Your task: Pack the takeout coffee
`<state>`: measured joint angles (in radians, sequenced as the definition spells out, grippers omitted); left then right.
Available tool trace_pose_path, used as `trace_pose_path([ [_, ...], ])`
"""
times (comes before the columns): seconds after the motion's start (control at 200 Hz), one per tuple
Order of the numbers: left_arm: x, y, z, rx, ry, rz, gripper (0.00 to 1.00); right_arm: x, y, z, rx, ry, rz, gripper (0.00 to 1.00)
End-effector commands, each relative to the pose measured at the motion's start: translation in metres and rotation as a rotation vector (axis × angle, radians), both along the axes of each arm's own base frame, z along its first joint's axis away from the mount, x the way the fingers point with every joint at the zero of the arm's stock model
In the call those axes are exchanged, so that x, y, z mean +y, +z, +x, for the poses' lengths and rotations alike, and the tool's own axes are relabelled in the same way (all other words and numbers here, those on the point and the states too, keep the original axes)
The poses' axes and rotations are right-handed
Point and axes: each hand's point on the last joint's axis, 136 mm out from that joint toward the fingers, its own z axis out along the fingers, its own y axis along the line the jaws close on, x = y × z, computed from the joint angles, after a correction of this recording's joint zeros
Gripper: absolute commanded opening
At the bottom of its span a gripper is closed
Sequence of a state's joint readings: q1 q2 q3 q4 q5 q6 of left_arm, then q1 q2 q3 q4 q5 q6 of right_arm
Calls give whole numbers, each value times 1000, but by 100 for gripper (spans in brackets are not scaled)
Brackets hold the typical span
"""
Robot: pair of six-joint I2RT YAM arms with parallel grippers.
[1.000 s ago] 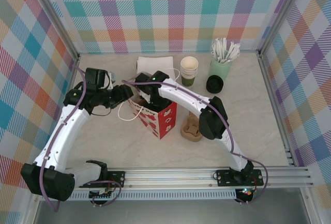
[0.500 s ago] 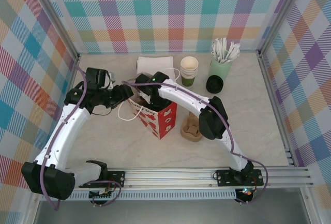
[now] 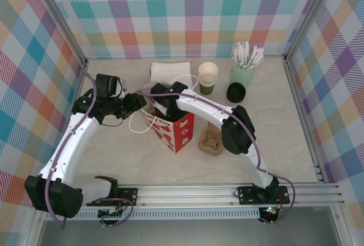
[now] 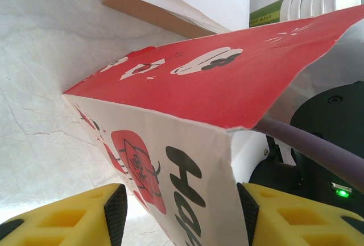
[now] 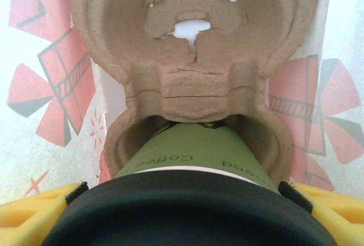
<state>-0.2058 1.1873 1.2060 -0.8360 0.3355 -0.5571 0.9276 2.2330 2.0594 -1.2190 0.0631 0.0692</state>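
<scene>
The right gripper (image 5: 182,200) clamps the takeout coffee (image 5: 190,158), a green paper cup with a glossy black lid and the word "Coffee", seated in a moulded pulp carrier (image 5: 193,58) inside the red-and-white paper bag (image 3: 170,128); at nine o'clock, the left gripper (image 4: 179,212) straddles the bag's wall, lettered "Ha"; the overhead view shows stacked cups (image 3: 207,76) at twelve o'clock.

- The right arm's elbow (image 3: 242,135) has shifted slightly rightward and down in the top view.
- More of the brown pulp cup carrier (image 3: 210,141) on the surface shows beside it.
</scene>
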Motion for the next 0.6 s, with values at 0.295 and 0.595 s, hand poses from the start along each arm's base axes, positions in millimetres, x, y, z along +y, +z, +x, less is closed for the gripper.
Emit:
trace_pose_path([
  [0.295,7,-7,0,22,25,21,55,0,-21,-10,42,29,-10,72],
  [0.595,7,-10,0,31,28,22,55,0,-28,-12,51,34,-11,72],
])
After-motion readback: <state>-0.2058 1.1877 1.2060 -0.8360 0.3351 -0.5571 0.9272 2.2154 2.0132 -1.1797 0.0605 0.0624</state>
